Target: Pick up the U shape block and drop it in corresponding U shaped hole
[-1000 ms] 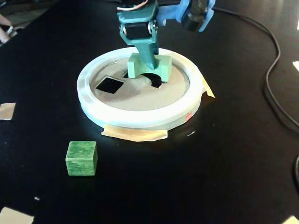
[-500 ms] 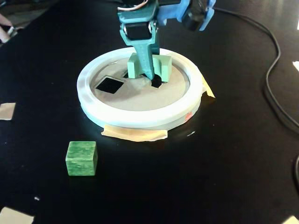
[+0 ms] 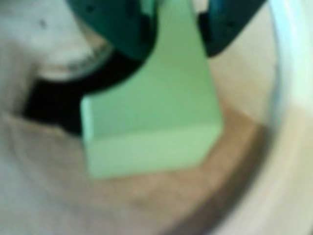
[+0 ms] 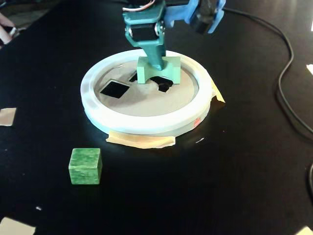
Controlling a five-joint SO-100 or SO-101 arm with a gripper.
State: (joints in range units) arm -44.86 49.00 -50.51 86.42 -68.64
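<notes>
My gripper (image 4: 159, 66) is shut on the light green U shape block (image 4: 158, 71) and holds it upright just over the round white sorter (image 4: 146, 122). The block hangs right above a dark cut-out (image 4: 162, 83) near the disc's middle, partly hiding it. In the wrist view the block (image 3: 156, 122) fills the centre, pinched between the two dark teal fingers (image 3: 122, 29), with a dark hole (image 3: 54, 105) behind it to the left. Whether the block touches the disc I cannot tell.
A square hole (image 4: 114, 88) lies at the disc's left. A dark green cube (image 4: 85, 166) sits on the black table in front left. Tape pieces (image 4: 7, 116) lie at the left edge. A black cable (image 4: 286, 83) runs along the right.
</notes>
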